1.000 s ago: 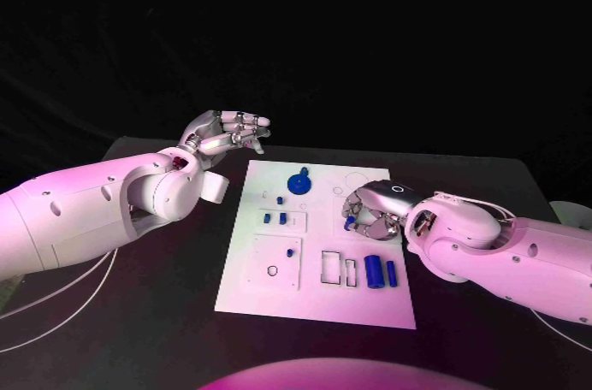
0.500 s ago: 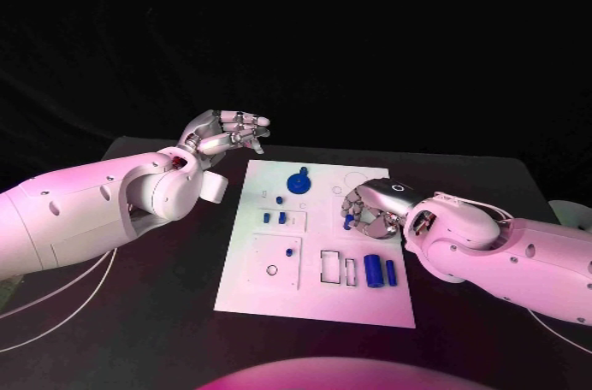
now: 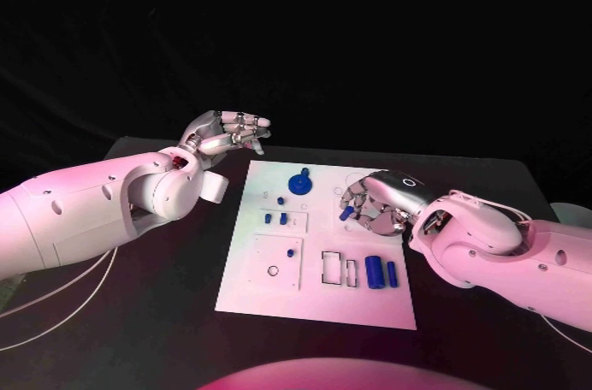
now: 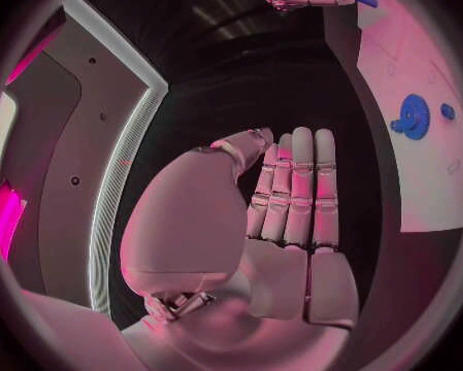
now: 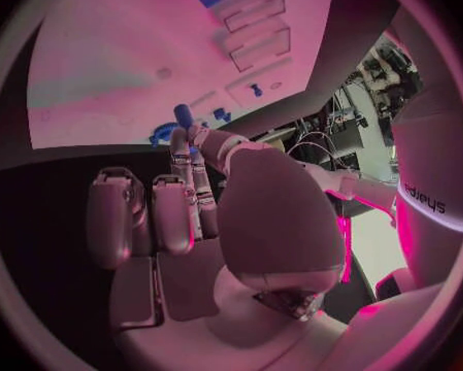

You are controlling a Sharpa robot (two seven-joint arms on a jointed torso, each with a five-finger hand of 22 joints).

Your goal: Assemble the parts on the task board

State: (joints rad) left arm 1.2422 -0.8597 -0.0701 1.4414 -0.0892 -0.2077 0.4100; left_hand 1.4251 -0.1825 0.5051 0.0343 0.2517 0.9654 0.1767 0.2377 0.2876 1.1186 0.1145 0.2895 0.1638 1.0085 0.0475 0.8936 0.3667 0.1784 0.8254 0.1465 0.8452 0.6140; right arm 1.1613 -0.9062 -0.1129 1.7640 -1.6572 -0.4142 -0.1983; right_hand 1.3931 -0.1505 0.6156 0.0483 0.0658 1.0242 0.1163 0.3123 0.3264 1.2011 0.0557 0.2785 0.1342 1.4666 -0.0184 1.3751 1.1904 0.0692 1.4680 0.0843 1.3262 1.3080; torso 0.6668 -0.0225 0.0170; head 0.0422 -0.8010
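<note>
One white rectangular task board (image 3: 315,296) lies mid-table. The right silver hand (image 3: 376,209), above the board's middle, pinches a small blue cylindrical peg (image 3: 348,212): keep it upright, lower slowly into its socket. The left silver hand (image 3: 229,132), fingers curled on nothing, hovers off the board's far corner.

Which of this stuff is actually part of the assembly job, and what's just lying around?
Job: task board, blue gear, blue cylinders, blue peg held in right hand.
Lying about: nothing; the white cables left of the board are the robot's own.
</note>
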